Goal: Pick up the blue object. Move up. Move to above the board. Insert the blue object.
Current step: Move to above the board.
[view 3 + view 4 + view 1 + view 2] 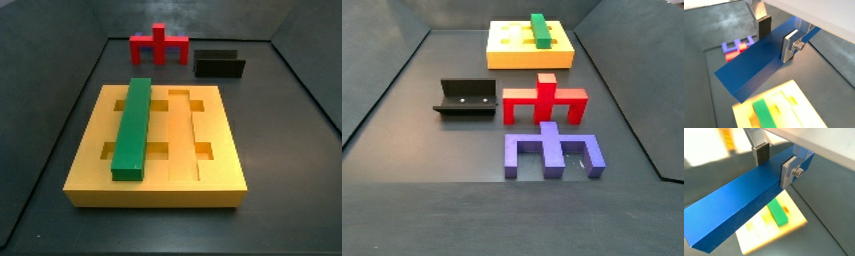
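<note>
In both wrist views my gripper (776, 46) (773, 172) is shut on the blue object (757, 65) (737, 213), a long dark-blue bar held near its middle, with one finger on each long side. The bar hangs in the air, tilted. Below it lies the board (794, 112) (796, 221), a flat yellow block with grooves and cut-outs. A green bar (767, 112) (779, 213) sits in one groove. Both side views show the board (201, 170) (509, 55) with the green bar (134, 130) (540, 30), but neither the gripper nor the blue object.
A red pronged piece (160, 45) (545, 100) and a purple pronged piece (549, 152) (737, 45) lie on the dark floor beyond the board. The black fixture (221, 65) (465, 97) stands beside the red piece. Sloping dark walls enclose the floor.
</note>
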### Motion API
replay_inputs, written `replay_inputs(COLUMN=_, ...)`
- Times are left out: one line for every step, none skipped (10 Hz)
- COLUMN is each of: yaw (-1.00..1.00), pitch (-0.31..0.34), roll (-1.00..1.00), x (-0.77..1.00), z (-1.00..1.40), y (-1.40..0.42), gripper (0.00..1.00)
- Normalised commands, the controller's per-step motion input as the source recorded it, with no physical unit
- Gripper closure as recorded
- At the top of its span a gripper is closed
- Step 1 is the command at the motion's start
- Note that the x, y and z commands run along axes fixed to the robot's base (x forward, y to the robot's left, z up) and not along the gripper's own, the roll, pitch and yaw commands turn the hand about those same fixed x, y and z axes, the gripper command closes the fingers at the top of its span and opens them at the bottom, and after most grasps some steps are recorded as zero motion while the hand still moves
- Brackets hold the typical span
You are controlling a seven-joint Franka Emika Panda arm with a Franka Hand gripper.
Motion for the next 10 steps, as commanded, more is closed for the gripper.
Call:
replay_inputs(yaw=1.0, pitch=0.06, roll=0.04, x=0.19, z=0.17, y=-0.79, gripper=1.0)
replay_inputs(yaw=1.0, pitch=0.072, roll=0.04, x=0.13, z=0.09, y=-0.33, gripper=1.0)
replay_inputs(yaw=1.0, pitch=0.074, roll=0.04, x=0.1, z=0.07, y=-0.22, gripper=1.0)
replay_inputs(yaw=1.0, pitch=0.081, roll=0.04, x=0.05, z=0.04, y=-0.13, gripper=1.0)
replay_inputs(yaw=1.0, pitch=0.089, roll=0.05, x=0.06, z=0.03, y=-0.07, gripper=1.0)
replay_inputs(yaw=1.0, pitch=0.097, roll=0.05, x=0.06, z=0.03, y=-0.05, gripper=1.0)
replay_inputs(yaw=1.0, pitch=0.11, roll=0.06, x=0.06, z=0.02, y=-0.03, gripper=1.0)
replay_inputs(yaw=1.0, pitch=0.121, roll=0.06, x=0.06, z=0.02, y=-0.03, gripper=1.0)
replay_inputs(yaw=1.0, pitch=0.141, roll=0.07, x=0.06, z=0.02, y=-0.03, gripper=1.0)
replay_inputs(yaw=1.0, pitch=0.172, roll=0.09, x=0.06, z=0.03, y=-0.03, gripper=1.0)
